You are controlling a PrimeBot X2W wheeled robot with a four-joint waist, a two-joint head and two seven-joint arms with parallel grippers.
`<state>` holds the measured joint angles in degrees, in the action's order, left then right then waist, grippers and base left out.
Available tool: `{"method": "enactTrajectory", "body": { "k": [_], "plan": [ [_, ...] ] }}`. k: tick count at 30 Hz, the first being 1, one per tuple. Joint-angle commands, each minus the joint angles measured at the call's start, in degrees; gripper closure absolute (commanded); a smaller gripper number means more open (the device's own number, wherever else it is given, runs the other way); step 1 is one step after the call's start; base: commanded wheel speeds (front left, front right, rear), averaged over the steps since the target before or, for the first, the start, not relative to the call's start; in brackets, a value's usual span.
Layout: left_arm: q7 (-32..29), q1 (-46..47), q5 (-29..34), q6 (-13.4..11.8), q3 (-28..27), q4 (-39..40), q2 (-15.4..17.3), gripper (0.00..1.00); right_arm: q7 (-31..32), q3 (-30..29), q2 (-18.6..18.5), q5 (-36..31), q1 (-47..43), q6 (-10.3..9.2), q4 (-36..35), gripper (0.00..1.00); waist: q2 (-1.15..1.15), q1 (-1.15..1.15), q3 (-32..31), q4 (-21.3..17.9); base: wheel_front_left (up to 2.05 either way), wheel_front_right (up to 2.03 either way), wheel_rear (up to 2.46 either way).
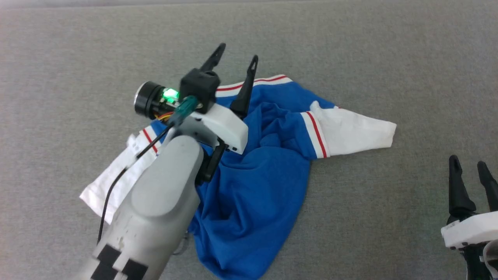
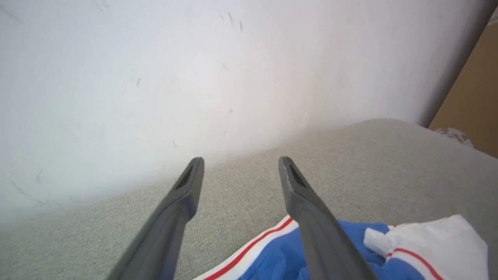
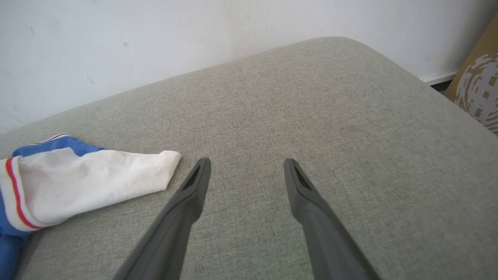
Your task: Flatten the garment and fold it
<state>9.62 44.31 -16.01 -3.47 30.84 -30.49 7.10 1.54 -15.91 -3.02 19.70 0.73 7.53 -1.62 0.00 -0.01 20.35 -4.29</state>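
Pale grey left forearm point(image 1: 163, 194) is recorded closest to the head camera, rising from the lower left with a black cable run along it and a green light lit near the wrist. It is seen to cover part of the garment point(image 1: 253, 186), which lies crumpled and unfolded on the grey fabric surface point(image 1: 350, 46) near the middle of the head view.

The blue body is noted bunched in deep folds. One white sleeve is laid out toward the right. A second white sleeve is partly hidden under the forearm at the left. A white band with red stripes is observed along the far edge.

The left gripper point(image 1: 238, 51) is held over that far edge with its fingers spread and nothing between them. In the left wrist view the fingertips are seen past the striped band, over bare fabric, with a white wall point(image 2: 155, 77) beyond. Contact with the cloth is not made.

The right gripper point(image 1: 467, 160) is found at the lower right, well apart from the garment, fingers parted and empty, over bare surface. In the right wrist view the white sleeve's end is noted just beside one finger.
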Motion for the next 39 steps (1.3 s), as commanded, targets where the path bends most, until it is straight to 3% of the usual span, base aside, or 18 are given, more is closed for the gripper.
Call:
{"method": "enactTrajectory", "body": {
  "k": [1, 9, 13, 16, 23, 29, 33, 39],
  "plan": [
    [1.99, -2.42, -0.98, -1.10, -1.39, 3.32, 0.21, 0.00, 0.28, 0.11, 0.14, -0.28, -0.76, -0.04, -0.36, 0.00, 0.00, 0.01, -2.42, 2.08, 0.00, 0.00, 0.00],
    [5.32, -23.93, -5.02, -6.86, -11.66, 31.19, 4.84, 0.00, 0.61, 0.57, 0.14, 0.44, -2.92, -0.04, -0.36, 0.00, 0.00, 0.01, -5.81, 3.52, 0.00, 0.00, 0.00],
    [5.36, -37.19, -5.80, -8.62, -17.66, 43.53, 4.56, 0.00, 0.21, 1.11, 0.14, 0.94, -4.04, -0.04, 0.27, 0.00, 0.00, 0.01, -6.92, 3.91, 0.00, 0.00, 0.00],
    [5.36, -45.42, -4.50, -8.85, -20.95, 48.27, 3.36, 0.00, 0.03, 1.43, 0.14, 1.32, -5.02, -0.04, 0.76, 0.00, 0.00, 0.01, -7.51, 4.68, 0.00, 0.00, 0.00],
    [5.37, -51.57, -1.32, -6.07, -25.19, 50.65, -0.54, 0.00, 2.17, 4.84, 0.14, -2.33, -4.92, -0.04, -2.76, 0.00, 0.00, 0.01, -7.78, 7.19, 0.00, 0.00, 0.00],
    [5.37, -49.86, 0.16, -3.25, -25.78, 50.00, -2.65, 0.00, 11.27, 13.91, 0.14, -5.73, -2.87, -0.04, -5.60, 0.00, 0.00, 0.01, -6.99, 9.14, 0.00, 0.00, 0.00],
    [5.37, -48.58, 0.60, -1.69, -25.03, 48.92, -3.46, 0.00, 17.39, 18.38, 0.14, -6.43, -1.61, -0.04, -4.81, 0.00, 0.00, 0.01, -6.03, 10.88, 0.00, 0.00, 0.00],
    [5.38, -47.53, 0.61, -0.76, -25.01, 47.72, -4.01, 0.00, 20.73, 21.27, 0.14, -7.73, 1.11, -0.04, 0.47, 0.00, 0.00, 0.01, -4.93, 13.24, 0.00, 0.00, 0.00]
  ]
}}
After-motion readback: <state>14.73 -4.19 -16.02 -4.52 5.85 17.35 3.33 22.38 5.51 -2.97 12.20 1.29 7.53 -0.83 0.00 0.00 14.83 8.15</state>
